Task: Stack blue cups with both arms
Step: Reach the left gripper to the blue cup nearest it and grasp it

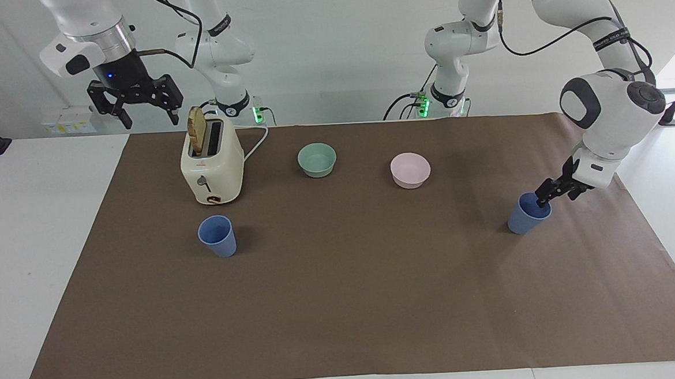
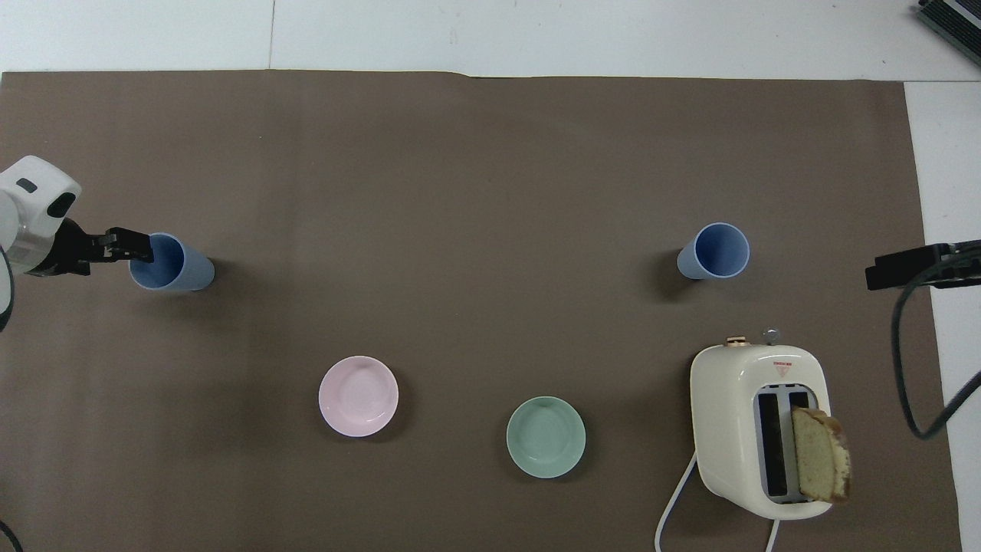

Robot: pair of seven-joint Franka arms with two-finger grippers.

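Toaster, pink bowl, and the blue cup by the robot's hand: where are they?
toaster (image 1: 212, 173), facing view, on its cream front wall.
pink bowl (image 2: 358, 396), overhead view, on its inside bottom.
blue cup (image 1: 525, 220), facing view, on its outer wall, below the left hand (image 1: 552, 192).

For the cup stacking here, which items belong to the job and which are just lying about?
Belongs to the job:
- blue cup at the left arm's end, left hand at its rim
- blue cup beside the toaster
- right hand, waiting above the toaster

Lying about:
- toaster with bread slice
- green bowl
- pink bowl
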